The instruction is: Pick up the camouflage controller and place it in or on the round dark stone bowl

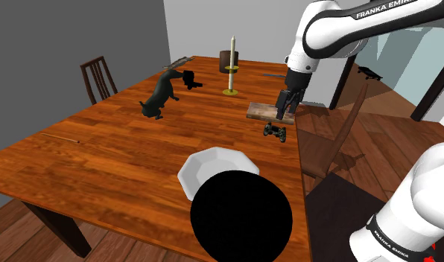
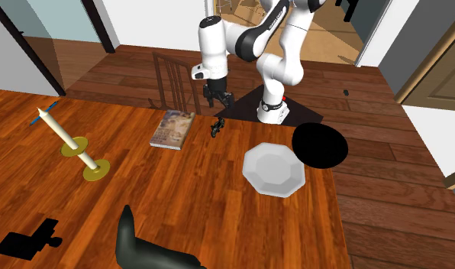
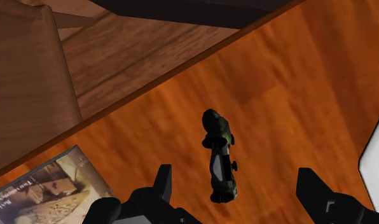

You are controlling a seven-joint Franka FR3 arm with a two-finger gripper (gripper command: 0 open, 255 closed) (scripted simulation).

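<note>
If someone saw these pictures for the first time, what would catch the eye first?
Probably the large round flat-black bowl at the wooden table's near corner in the shoulder view, beside a white eight-sided plate. Next, the all-black gripper, its fingers open, hovering above the small dark-green camouflage controller near the table's edge, next to a book.

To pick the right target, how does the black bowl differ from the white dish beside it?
The black bowl is round; the white dish has a faceted rim. The black bowl looks uniformly black, with no interior showing; the white dish shows shaded facets. The black bowl sits at the edge of the wooden table, the white dish further in. Both rest on it side by side.
</note>
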